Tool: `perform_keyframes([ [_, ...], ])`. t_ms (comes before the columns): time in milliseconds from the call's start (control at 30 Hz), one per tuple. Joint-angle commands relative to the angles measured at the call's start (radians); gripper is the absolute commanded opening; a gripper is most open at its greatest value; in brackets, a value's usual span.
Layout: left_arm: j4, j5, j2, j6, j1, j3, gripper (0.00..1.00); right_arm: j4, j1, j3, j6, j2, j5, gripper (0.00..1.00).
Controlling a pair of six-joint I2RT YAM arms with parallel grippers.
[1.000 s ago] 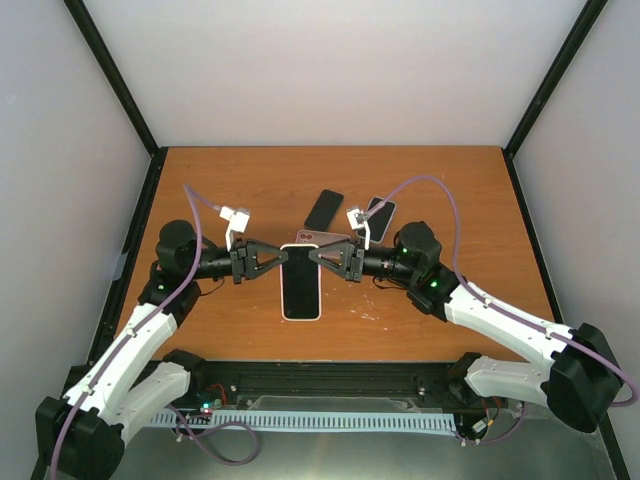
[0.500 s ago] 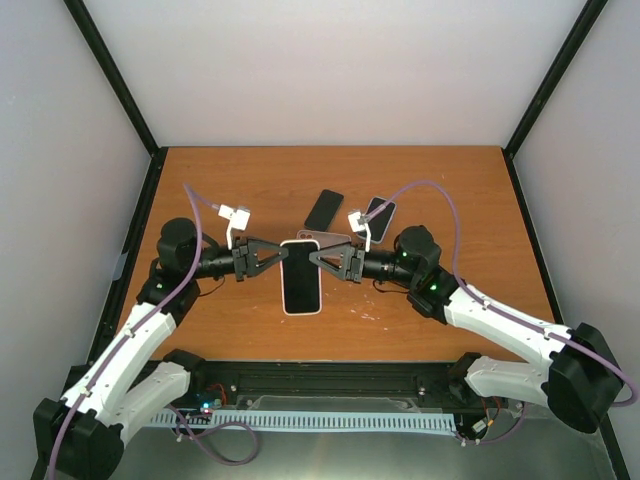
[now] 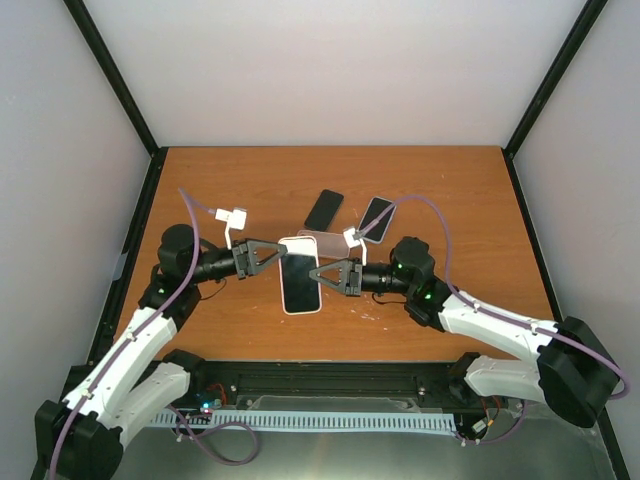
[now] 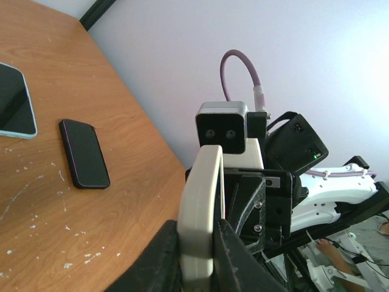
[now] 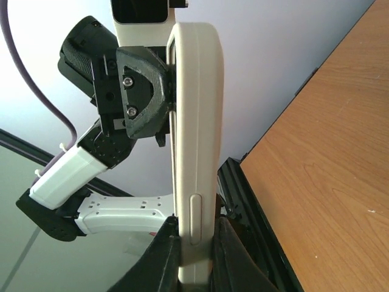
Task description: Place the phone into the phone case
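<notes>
A phone with a black screen sits in a cream-white case, held off the table between both grippers. My left gripper is shut on its upper left edge; in the left wrist view the fingers clamp the cream case edge-on. My right gripper is shut on its right edge; in the right wrist view the fingers pinch the case just below its side button. Each wrist view shows the other gripper behind the case.
On the wooden table behind the held phone lie a pale pinkish phone face down, a black phone and a phone with a light rim. The left wrist view shows the dark phone and the light-rimmed phone.
The right gripper has moved toward the near edge and a little left, the left gripper has barely moved. The cased phone between them has tilted, its top leaning left.
</notes>
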Motion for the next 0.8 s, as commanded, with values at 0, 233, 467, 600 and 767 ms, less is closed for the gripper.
perform_keyframes([
  [0,0.03,-0.052,-0.001,0.016,-0.001,0.029,0.21,0.07,0.004,-0.026,0.079,-0.012,0.031,0.04],
  [233,-0.061,-0.099,0.003,0.079,-0.001,0.029,0.46,0.155,0.004,-0.053,0.133,0.025,0.019,0.03],
  [467,-0.148,-0.144,0.04,0.155,-0.001,0.056,0.36,0.119,0.004,-0.062,0.11,0.031,0.014,0.03],
  [600,-0.225,-0.223,0.04,0.194,-0.001,0.073,0.55,-0.151,0.002,-0.039,-0.007,0.003,0.101,0.03],
  [767,-0.316,-0.324,0.019,0.219,-0.001,0.08,0.88,-0.424,-0.033,-0.026,-0.126,0.019,0.223,0.03],
])
